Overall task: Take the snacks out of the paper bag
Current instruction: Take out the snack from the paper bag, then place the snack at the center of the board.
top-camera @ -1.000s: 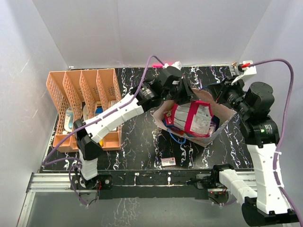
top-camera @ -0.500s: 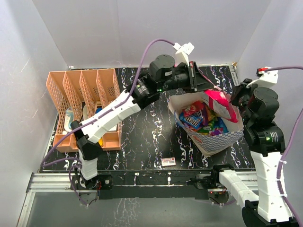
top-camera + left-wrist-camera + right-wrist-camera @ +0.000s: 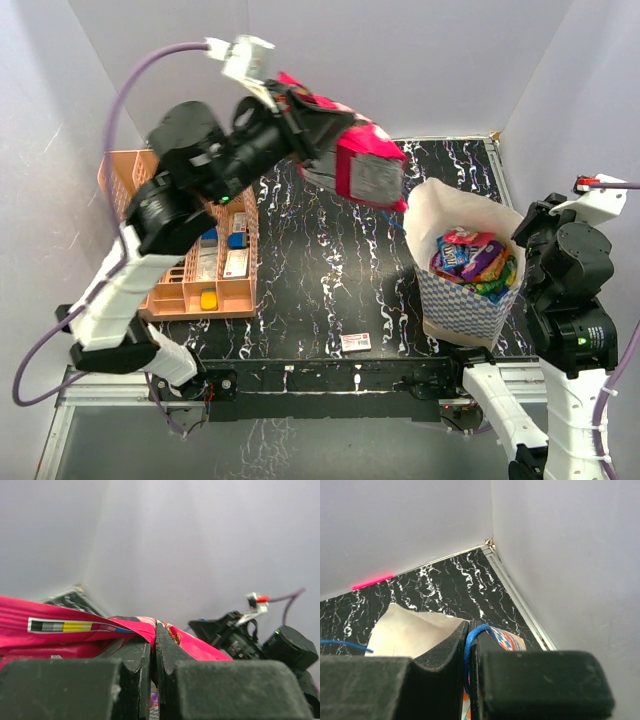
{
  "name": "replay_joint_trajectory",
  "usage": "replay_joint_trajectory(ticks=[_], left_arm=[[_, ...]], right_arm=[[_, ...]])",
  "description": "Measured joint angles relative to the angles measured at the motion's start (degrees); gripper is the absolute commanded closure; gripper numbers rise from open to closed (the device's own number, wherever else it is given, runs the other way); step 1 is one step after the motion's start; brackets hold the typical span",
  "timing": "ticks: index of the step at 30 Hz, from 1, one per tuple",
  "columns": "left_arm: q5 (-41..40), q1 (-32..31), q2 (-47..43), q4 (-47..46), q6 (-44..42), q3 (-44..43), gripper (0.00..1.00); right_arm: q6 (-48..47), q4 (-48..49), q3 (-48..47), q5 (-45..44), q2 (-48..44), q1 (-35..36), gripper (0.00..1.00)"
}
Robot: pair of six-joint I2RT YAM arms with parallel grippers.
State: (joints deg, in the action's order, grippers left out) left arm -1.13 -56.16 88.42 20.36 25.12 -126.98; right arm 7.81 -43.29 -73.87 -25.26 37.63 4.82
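Magenta-pink and glossy, one snack packet (image 3: 358, 168) hangs in mid-air at the upper middle of the overhead view, clear of the paper bag (image 3: 450, 300). It is pinched at its edge between the tightly closed jaws of the left gripper (image 3: 153, 639), so it is out but not yet set down. More snacks (image 3: 470, 258), blue, purple and orange, sit in the bag standing at the right; how many lie underneath is hard to tell. The right gripper (image 3: 468, 632), jaws closed, nips the bag's blue cord handle (image 3: 479, 629). Most of the unloading looks to be left.
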Motion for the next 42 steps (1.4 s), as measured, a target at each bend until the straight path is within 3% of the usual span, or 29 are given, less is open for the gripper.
replay_joint_trajectory(ticks=[7, 11, 16, 26, 33, 42], left_arm=[[-18.78, 0.17, -6.56, 8.68, -3.61, 0.63, 1.0], [-26.99, 0.37, -2.19, 14.1, -4.83, -0.74, 1.0], [-31.61, 1.42, 6.47, 13.64, -6.1, 2.05, 1.0], [-28.85, 9.84, 11.15, -3.78, -3.85, 20.24, 1.0], [-22.01, 19.28, 19.69, -11.89, 1.29, 18.08, 1.0], [-11.23, 27.26, 37.27, -21.14, 2.82, 10.62, 1.0]], right_arm=[[-1.99, 0.02, -0.07, -2.03, 0.48, 0.0, 0.92], [-2.29, 0.33, -0.66, -1.92, 1.33, 0.0, 0.92], [-2.82, 1.16, -0.68, -1.01, 1.36, 0.0, 0.92], [-3.39, 0.37, -2.6, -0.79, 1.88, 0.0, 0.92], [-5.03, 0.17, -3.3, -2.25, 2.62, 0.0, 0.92], [-6.21, 0.42, -3.61, -3.3, 4.04, 0.0, 0.92]])
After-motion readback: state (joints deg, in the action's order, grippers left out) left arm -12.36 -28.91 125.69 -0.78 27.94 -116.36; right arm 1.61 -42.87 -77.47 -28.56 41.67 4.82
